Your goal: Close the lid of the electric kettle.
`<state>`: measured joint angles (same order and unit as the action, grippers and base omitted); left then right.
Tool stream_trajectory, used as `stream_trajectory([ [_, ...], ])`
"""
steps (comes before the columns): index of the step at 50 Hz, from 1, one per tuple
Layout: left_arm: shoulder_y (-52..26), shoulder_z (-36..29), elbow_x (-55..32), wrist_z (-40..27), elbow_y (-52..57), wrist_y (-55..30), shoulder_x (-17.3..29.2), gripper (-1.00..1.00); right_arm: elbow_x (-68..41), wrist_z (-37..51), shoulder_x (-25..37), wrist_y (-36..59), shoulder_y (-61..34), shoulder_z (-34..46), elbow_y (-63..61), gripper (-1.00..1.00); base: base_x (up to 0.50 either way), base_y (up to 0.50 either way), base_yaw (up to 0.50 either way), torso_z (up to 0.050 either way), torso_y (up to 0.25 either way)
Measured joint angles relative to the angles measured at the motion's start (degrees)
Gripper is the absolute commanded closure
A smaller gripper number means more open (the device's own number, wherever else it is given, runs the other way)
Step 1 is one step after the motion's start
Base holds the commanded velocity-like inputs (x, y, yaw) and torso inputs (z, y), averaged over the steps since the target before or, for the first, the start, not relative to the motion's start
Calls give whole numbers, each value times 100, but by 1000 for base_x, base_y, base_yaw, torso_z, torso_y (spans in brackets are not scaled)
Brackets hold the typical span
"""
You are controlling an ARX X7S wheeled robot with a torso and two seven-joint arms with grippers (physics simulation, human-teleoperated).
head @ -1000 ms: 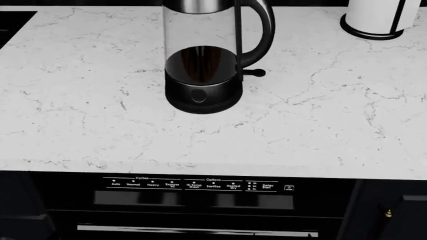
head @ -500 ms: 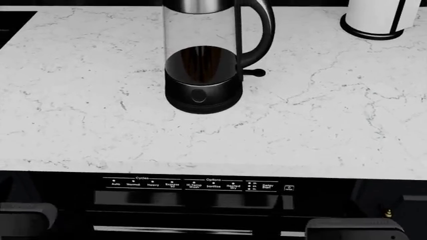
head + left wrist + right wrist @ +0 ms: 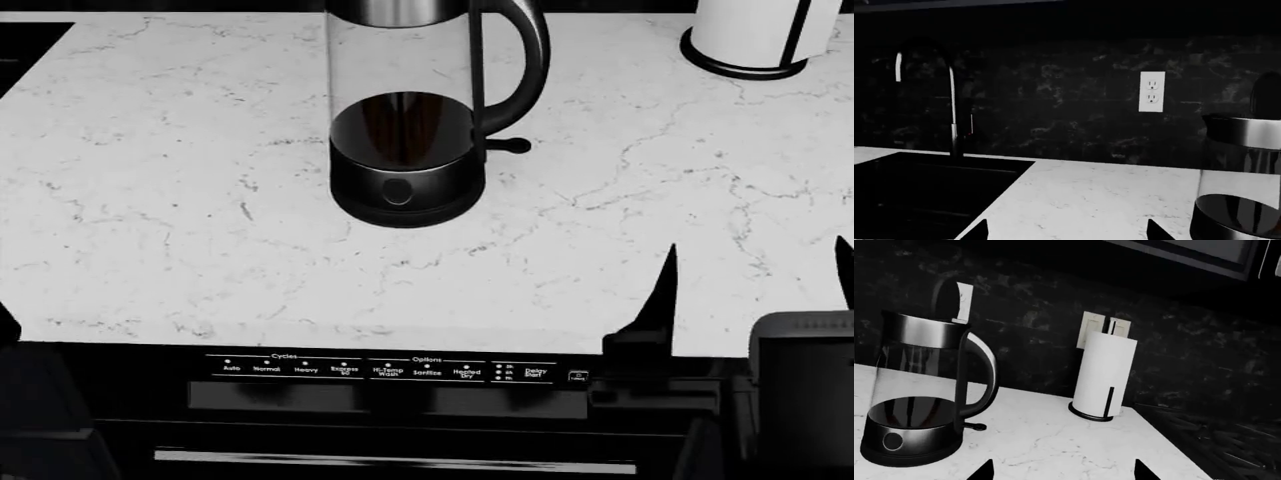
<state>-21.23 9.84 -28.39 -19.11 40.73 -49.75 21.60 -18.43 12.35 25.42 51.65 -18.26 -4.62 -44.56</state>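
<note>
The electric kettle (image 3: 404, 120) stands at the back middle of the white marble counter, with a clear glass body, a steel band, a black base and a loop handle (image 3: 531, 70). The head view cuts off its top. Its black lid (image 3: 944, 299) stands upright above the steel band (image 3: 924, 330), open. The left wrist view has the kettle (image 3: 1241, 190) at its edge, with the lid (image 3: 1267, 95) dim above it. My right gripper (image 3: 754, 285) is open over the counter's front edge, right of the kettle, and holds nothing (image 3: 1064, 474). My left gripper (image 3: 1067, 235) is open over bare counter between the sink and the kettle.
A white paper-towel roll on a black ring base (image 3: 754, 35) stands at the back right (image 3: 1104, 380). A black sink (image 3: 927, 190) with a faucet (image 3: 954, 110) lies to the left. The dishwasher control panel (image 3: 400, 370) runs under the counter edge. A dark backsplash with outlets (image 3: 1151, 91) closes the back.
My right arm has risen from below the counter edge, and its open fingers now show over the front right of the counter. The kettle has not moved.
</note>
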Motion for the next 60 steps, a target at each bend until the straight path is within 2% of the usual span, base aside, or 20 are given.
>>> stream_trajectory([
  [11, -155, 235, -227, -53, 243, -327, 136, -100, -148, -34, 219, 357, -247, -269, -282, -100, 0, 0, 0, 0, 0],
  [30, -330, 252, -347, -105, 339, -507, 245, -100, -305, -6, 347, 649, -546, -530, -506, -100, 8, 0, 0, 0, 0],
  [60, -389, 246, -423, -150, 350, -550, 349, -100, -322, 71, 345, 526, -590, -600, -510, -100, 497, 0, 0, 0, 0],
])
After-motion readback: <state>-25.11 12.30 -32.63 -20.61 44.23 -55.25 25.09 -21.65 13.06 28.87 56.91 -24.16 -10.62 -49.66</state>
